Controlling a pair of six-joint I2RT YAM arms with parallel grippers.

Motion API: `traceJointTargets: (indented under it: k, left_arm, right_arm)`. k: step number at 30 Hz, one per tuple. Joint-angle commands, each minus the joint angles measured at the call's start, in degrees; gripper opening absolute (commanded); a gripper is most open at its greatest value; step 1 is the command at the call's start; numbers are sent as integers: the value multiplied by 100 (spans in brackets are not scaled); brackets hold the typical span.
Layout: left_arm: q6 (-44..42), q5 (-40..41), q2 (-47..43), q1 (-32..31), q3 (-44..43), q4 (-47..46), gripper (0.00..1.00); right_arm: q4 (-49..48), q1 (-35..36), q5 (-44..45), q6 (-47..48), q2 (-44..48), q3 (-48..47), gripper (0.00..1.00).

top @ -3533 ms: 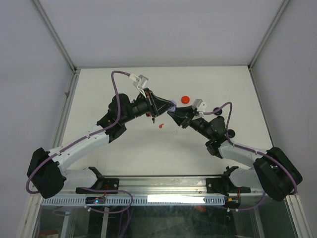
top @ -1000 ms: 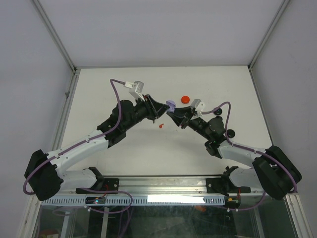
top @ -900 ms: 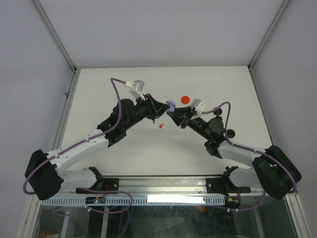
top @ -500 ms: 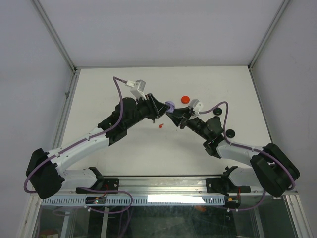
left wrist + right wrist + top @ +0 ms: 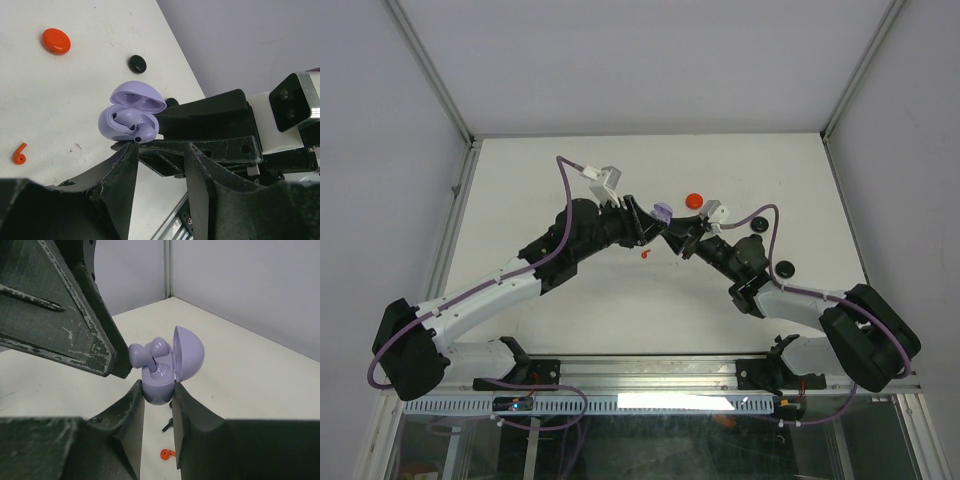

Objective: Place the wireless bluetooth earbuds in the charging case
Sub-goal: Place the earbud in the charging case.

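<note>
My right gripper (image 5: 157, 388) is shut on an open lavender charging case (image 5: 159, 381) and holds it above the table, lid (image 5: 189, 353) raised. One lavender earbud (image 5: 160, 346) sits in the case. A second lavender earbud (image 5: 141, 354) sticks out of it, tilted. My left gripper (image 5: 160, 146) is open, and one of its fingertips (image 5: 107, 357) touches that tilted bud. In the top view both grippers meet at the case (image 5: 662, 212). A red earbud (image 5: 645, 256) and a black earbud (image 5: 167, 425) lie on the table below.
A red round case (image 5: 694, 200) lies just behind the grippers. Two black round cases (image 5: 756, 226) (image 5: 783, 267) lie to the right, near the right arm. The white table has raised walls at the back and sides.
My left gripper has moved down until its fingertip reaches the bud in the lavender case. The right gripper has edged left with the case. The red earbud has not moved.
</note>
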State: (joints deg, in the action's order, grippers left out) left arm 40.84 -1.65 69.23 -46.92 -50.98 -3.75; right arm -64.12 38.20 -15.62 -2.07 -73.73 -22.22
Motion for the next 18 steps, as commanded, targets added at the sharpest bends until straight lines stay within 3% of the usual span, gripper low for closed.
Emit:
traceJointTargets:
  k: [1, 8, 18]
  left_arm:
    - [-253, -162, -6, -54, -325, -93, 43]
    - [-410, -214, -23, -55, -376, -73, 51]
    - [-721, -1021, 416, -256, -739, -288, 55]
  right_arm:
    - [-444, 41, 19, 9, -31, -239, 0]
    - [-433, 32, 15, 13, -1, -221, 0]
    - [-483, 33, -73, -66, -75, -272, 0]
